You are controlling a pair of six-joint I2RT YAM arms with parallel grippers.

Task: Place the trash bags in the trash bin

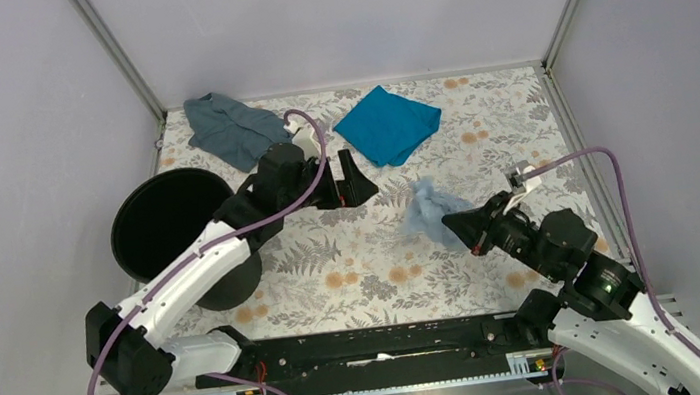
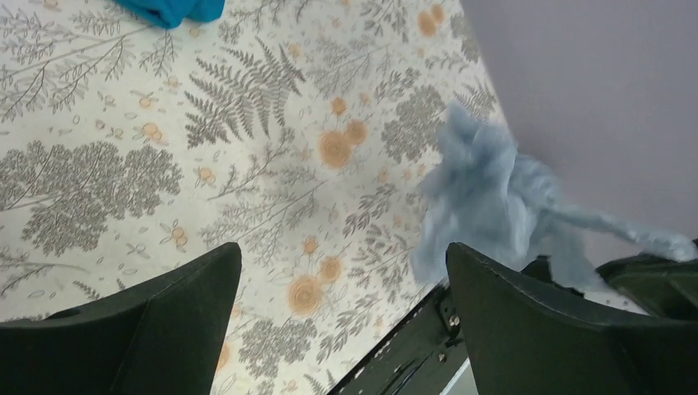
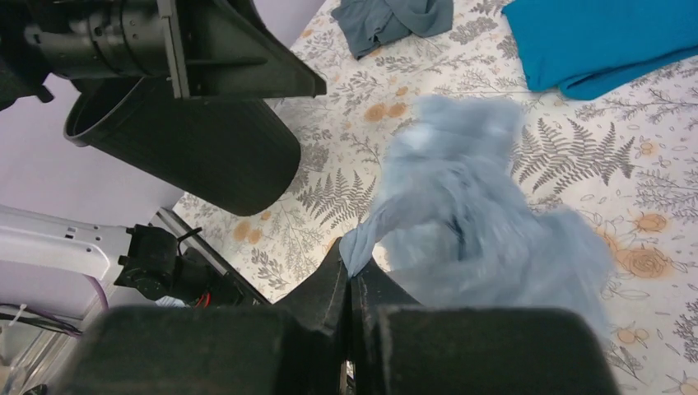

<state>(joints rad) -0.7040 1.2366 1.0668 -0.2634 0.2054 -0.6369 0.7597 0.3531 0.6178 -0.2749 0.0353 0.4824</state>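
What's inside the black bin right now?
Only dark interior shows in the bin. The left arm covers its near edge, and the bottom is too dark to read. The bag is outside, in the right gripper.

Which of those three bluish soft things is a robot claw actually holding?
The pale see-through plastic bag, pinched in the right gripper. The bright teal cloth and the grey-blue cloth lie untouched farther back.

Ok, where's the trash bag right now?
In the top view the trash bag is right of centre, pinched in the right gripper, nearer the arms than the teal cloth and well to the right of the trash bin.
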